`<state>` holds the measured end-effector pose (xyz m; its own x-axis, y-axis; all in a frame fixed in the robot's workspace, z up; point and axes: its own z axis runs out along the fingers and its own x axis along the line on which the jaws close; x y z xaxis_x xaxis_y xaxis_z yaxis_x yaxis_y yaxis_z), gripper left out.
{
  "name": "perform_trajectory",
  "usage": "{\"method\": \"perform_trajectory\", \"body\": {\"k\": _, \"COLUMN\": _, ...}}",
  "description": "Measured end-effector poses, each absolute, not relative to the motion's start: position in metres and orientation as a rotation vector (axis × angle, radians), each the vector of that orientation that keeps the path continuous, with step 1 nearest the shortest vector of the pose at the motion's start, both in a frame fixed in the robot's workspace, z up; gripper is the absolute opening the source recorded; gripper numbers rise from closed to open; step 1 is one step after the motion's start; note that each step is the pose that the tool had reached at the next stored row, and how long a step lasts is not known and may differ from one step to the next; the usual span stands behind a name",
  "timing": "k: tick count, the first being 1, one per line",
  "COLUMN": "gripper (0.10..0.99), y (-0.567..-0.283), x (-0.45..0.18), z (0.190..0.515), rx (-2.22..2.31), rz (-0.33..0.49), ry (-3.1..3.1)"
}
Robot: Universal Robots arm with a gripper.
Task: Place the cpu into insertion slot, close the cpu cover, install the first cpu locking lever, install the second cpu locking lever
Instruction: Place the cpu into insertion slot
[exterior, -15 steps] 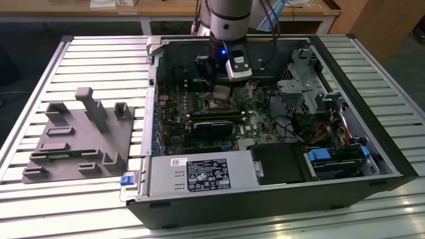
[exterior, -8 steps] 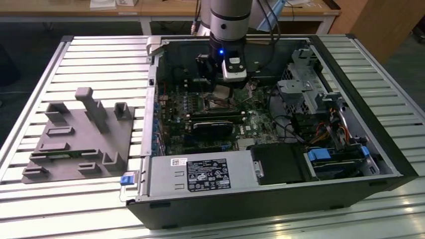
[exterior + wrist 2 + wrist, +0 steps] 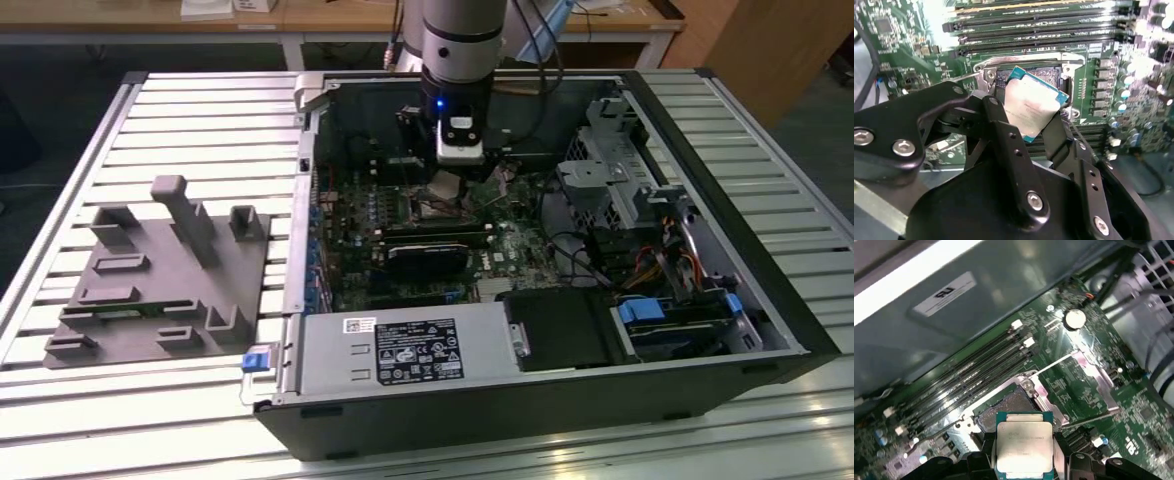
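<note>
Clamping the silver-grey square cpu [image 3: 1035, 102], the black gripper [image 3: 1028, 125] hovers over the dark square insertion slot [image 3: 1006, 409] — any tilt could misseat it.

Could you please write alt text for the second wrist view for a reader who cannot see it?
The black end effector grips the silver-topped cpu by two opposite edges, holding it over the open insertion slot, not yet seated. Around the slot lies the green circuit board, with long black memory slots beyond.

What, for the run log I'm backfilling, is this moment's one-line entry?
gripper: shut on chip | chip: held over socket, not seated | cover: open
</note>
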<state>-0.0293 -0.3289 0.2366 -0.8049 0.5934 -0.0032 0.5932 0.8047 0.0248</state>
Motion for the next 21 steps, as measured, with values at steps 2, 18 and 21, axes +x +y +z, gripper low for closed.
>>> {"method": "perform_trajectory", "body": {"k": 2, "gripper": 0.537, "y": -0.329, "x": -0.0293, "z": 0.2364, "rx": 1.032, "rz": 0.035, "ry": 2.955}}
{"method": "perform_trajectory", "body": {"k": 18, "gripper": 0.537, "y": -0.329, "x": -0.0293, "z": 0.2348, "rx": 1.448, "rz": 0.032, "ry": 2.772}}
{"method": "perform_trajectory", "body": {"k": 21, "gripper": 0.537, "y": -0.3289, "x": -0.0293, "z": 0.2345, "rx": 1.522, "rz": 0.031, "ry": 2.731}}
